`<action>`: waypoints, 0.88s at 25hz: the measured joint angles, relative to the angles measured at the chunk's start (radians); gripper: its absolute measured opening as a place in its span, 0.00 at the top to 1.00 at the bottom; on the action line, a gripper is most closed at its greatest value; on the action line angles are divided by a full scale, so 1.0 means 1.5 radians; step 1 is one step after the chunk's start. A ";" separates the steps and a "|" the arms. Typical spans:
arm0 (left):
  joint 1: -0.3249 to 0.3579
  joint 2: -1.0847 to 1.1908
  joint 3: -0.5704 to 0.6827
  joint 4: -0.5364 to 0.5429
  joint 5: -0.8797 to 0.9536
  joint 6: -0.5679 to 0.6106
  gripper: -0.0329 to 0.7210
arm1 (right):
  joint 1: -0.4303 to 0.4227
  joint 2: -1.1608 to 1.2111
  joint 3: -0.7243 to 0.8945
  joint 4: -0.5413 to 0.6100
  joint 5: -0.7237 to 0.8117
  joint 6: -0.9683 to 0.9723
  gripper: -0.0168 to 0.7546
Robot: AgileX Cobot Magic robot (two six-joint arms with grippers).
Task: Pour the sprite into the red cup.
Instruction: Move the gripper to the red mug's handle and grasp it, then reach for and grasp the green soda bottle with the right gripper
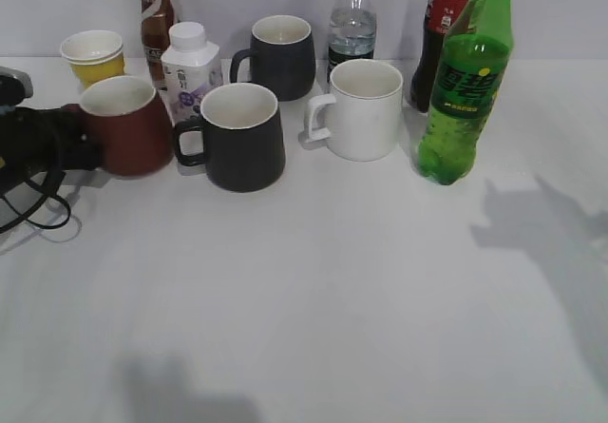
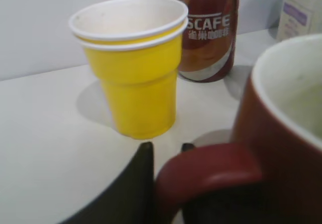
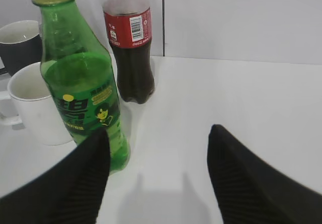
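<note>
Item 1, sprite bottle [image 1: 467, 81]: tall green translucent plastic, green/yellow label, yellow neck ring, stands upright at right rear of the white surface [image 1: 332, 299], just in front of the cola bottle [image 1: 439, 33] and right of the white mug [image 1: 361, 109]. Liquid level sits approx. at shoulder, so judged fairly heavy and top-tall, prone to tip; thin wall likely gives under squeeze; smooth, poss. slippery. Cap appears present in exterior high view. Best hold, est.: mid-body at label band, across the width. Right gripper [image 3: 156, 153]: jaws spread wide, nothing between them, left jaw well above the bottle base, contact not clear. Item 2, red cup [image 1: 128, 124]: squat red-brown ceramic mug, white inside, far left, beside the black mug [image 1: 242, 136] and in front of the yellow paper cup [image 1: 93, 55]. Rigid, heavyish, chip-prone; stable on wide base. Left gripper [image 2: 166, 148]: jaws straddle the loop handle [image 2: 211, 168]; whether they actually clamp it, cannot tell. Cup and bottle well apart; several mugs between.
</note>
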 joint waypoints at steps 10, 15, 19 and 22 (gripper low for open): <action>0.000 -0.090 0.046 -0.001 0.033 0.005 0.89 | 0.043 0.016 0.000 -0.022 -0.002 0.000 0.38; 0.000 -0.217 0.108 -0.022 0.061 0.006 0.89 | 0.094 0.123 0.000 -0.043 -0.091 0.005 0.23; 0.000 -0.314 0.160 -0.026 0.120 0.006 0.89 | 0.095 0.227 -0.007 -0.042 -0.216 0.010 0.13; 0.000 -0.395 0.189 -0.026 0.159 0.006 0.89 | 0.095 0.298 -0.029 -0.040 -0.264 0.012 0.12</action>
